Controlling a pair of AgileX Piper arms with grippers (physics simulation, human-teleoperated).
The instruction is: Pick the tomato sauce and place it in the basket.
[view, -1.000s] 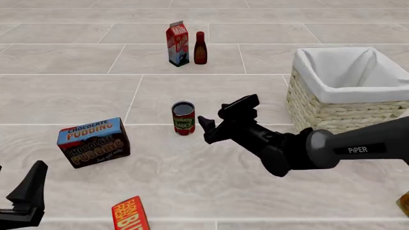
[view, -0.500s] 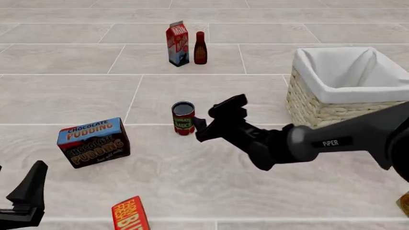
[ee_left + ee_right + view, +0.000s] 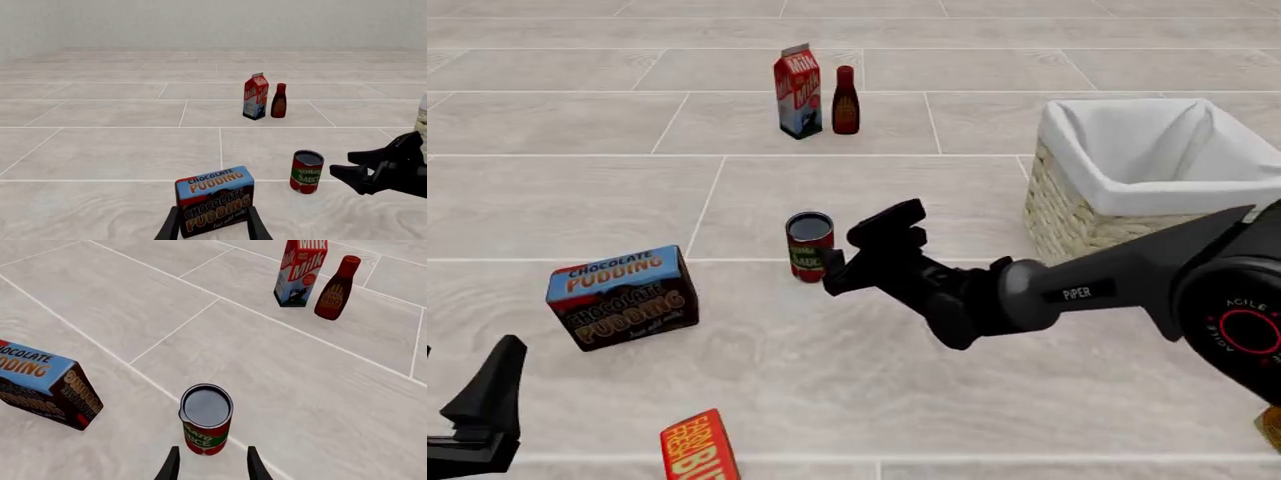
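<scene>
The tomato sauce [image 3: 810, 247] is a small red-labelled can with a green band and a dark top, standing upright mid-table. It also shows in the left wrist view [image 3: 307, 171] and the right wrist view [image 3: 206, 418]. My right gripper [image 3: 857, 250] is open, just right of the can, with its fingers [image 3: 171, 466] reaching toward the can's base without touching it. The wicker basket [image 3: 1094, 240] with white lining stands at the right. My left gripper [image 3: 481, 410] is open and empty at the front left.
A chocolate pudding box [image 3: 623, 295] lies left of the can, ahead of my left gripper. A milk carton [image 3: 798, 92] and a dark red bottle [image 3: 845, 100] stand at the back. An orange-red box [image 3: 698, 447] lies at the front edge.
My right gripper has moved left toward the can and now sits close beside it, still open. The can and my left arm have not moved.
</scene>
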